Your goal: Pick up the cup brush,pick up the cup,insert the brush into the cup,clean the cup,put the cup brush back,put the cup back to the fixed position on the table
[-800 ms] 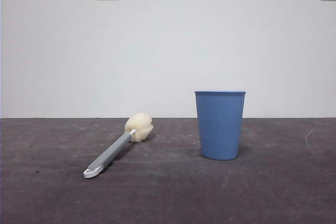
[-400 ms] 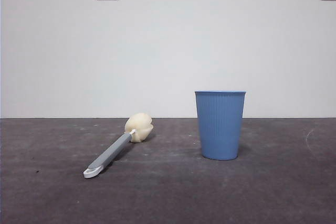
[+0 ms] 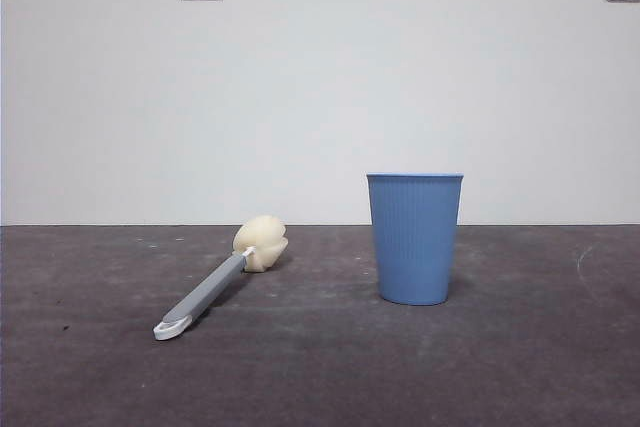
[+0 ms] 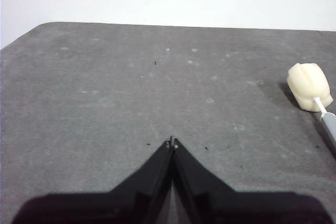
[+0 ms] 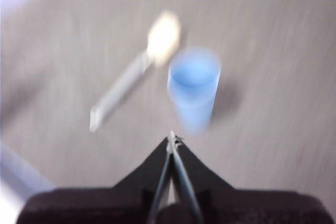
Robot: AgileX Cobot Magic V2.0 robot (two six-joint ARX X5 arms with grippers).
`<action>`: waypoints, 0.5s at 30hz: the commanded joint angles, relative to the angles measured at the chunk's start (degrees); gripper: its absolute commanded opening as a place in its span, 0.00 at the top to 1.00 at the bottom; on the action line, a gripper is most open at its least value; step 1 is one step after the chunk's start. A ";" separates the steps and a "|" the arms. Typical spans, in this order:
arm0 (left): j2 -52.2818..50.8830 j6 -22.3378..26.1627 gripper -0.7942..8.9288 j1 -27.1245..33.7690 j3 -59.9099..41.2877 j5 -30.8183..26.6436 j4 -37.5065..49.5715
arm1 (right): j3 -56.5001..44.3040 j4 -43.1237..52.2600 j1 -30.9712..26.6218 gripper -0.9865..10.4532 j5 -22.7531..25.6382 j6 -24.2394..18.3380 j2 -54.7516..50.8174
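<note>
Blurred view: the right tool (image 5: 171,139), jaws closed, sits above the surface (image 5: 273,77); blue cup (image 5: 193,88) centre frame, cup brush (image 5: 134,74) to its upper left.

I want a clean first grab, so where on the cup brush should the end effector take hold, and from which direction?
Take the cup brush by the middle of its grey handle, coming down from above with the jaws across its width. It lies flat on the table, so only the top and sides are free. The handle is slim and stiff; the sponge head would squash. The left end effector, now closed, is nearer it.
</note>
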 commanded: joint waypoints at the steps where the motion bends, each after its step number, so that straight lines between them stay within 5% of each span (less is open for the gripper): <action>1: -0.11 -0.26 0.92 -0.07 -0.81 -0.13 0.44 | -2.69 8.52 -1.90 0.91 1.62 -2.40 -3.98; 9: -0.09 -0.26 0.92 -0.07 -0.81 -0.13 0.44 | -17.49 24.72 -8.98 0.91 2.93 -8.59 -15.45; 15: -0.09 -0.26 0.92 -0.07 -0.81 -0.13 0.44 | -32.06 37.18 -13.94 0.91 2.86 -6.91 -22.29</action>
